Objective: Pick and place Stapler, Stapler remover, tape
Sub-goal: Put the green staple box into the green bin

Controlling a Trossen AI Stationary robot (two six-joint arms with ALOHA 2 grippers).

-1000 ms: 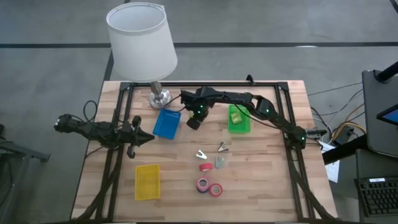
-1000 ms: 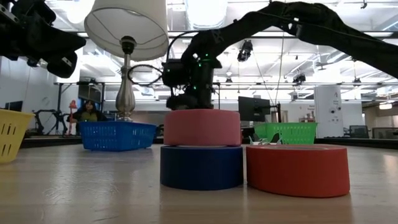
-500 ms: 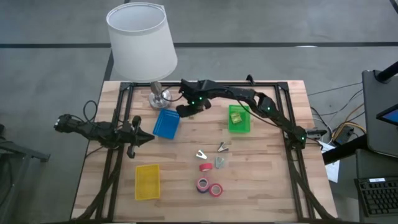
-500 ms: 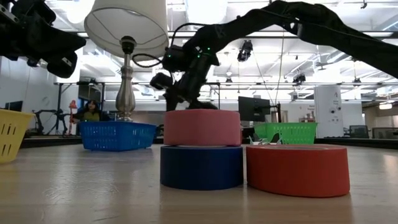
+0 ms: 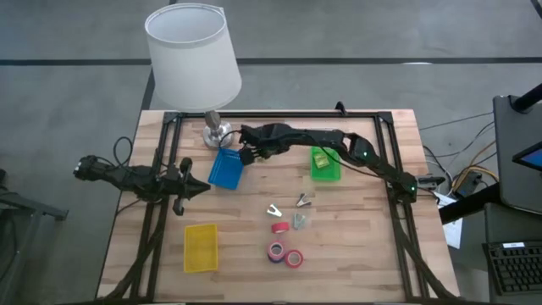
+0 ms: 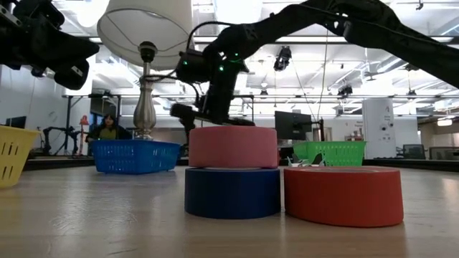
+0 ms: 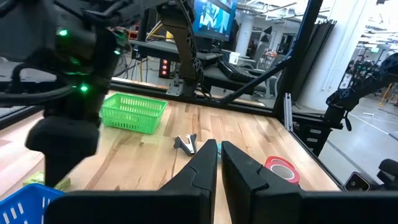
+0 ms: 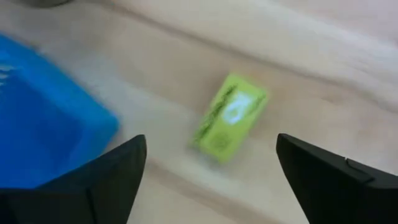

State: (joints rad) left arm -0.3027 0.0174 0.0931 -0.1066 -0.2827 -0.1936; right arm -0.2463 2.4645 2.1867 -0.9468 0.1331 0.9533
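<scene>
My right gripper (image 5: 246,154) hovers open at the far right corner of the blue tray (image 5: 226,169). Its wrist view shows a small green block, seemingly the stapler (image 8: 230,116), on the wood beside the blue tray (image 8: 43,118), below and between the spread fingers and touching neither. Metal staple removers (image 5: 274,209) lie mid-table. The tape rolls (image 5: 278,227) sit nearer the front; in the low view a pink roll (image 6: 233,147) rests on a blue one, with a red roll (image 6: 344,195) beside them. My left gripper (image 5: 203,185) waits shut and empty at the table's left.
A lamp with a white shade (image 5: 190,51) stands on its metal base (image 5: 216,132) at the far edge, close to my right gripper. A green tray (image 5: 325,163) holding a yellow-green item sits right of centre. A yellow tray (image 5: 201,247) lies near the front left.
My right gripper has moved toward the table's left and slightly toward its far edge, from mid-table to the blue tray's far right corner. It has turned somewhat.
</scene>
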